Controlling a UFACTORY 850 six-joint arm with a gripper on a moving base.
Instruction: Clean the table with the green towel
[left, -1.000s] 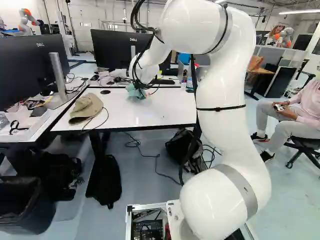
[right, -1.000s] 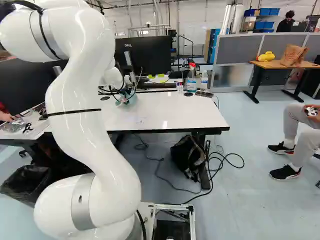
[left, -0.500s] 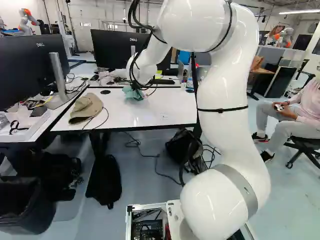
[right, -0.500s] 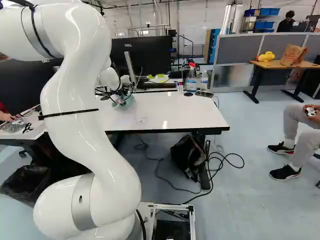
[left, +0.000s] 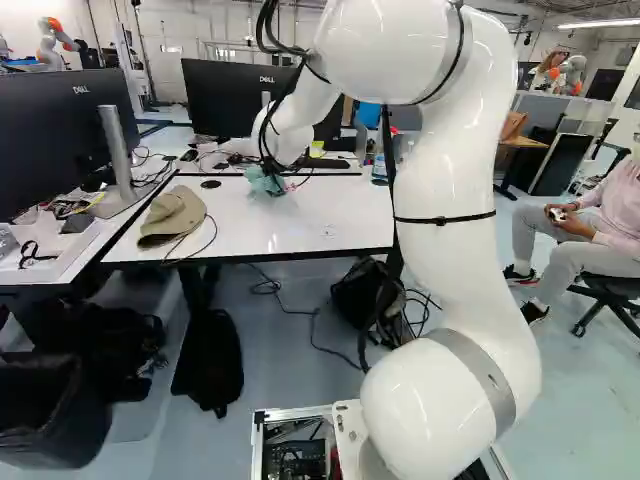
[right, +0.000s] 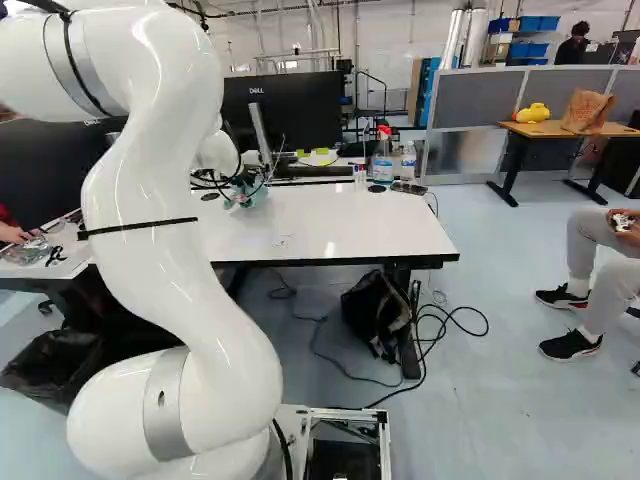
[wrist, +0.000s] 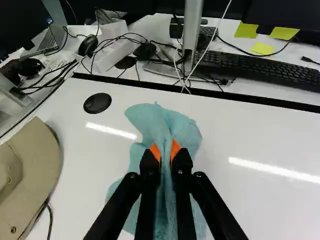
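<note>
Grn towel btwn gripper's orange pads — on wht table.

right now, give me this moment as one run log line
gripper: shut on green towel | towel: over white table | hat: on table

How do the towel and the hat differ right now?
The towel is teal; the hat is tan. The towel is pinched in the gripper, while the hat lies ungripped on the table. The towel is bunched in folds; the hat has a wide brim. Both look like cloth.
</note>
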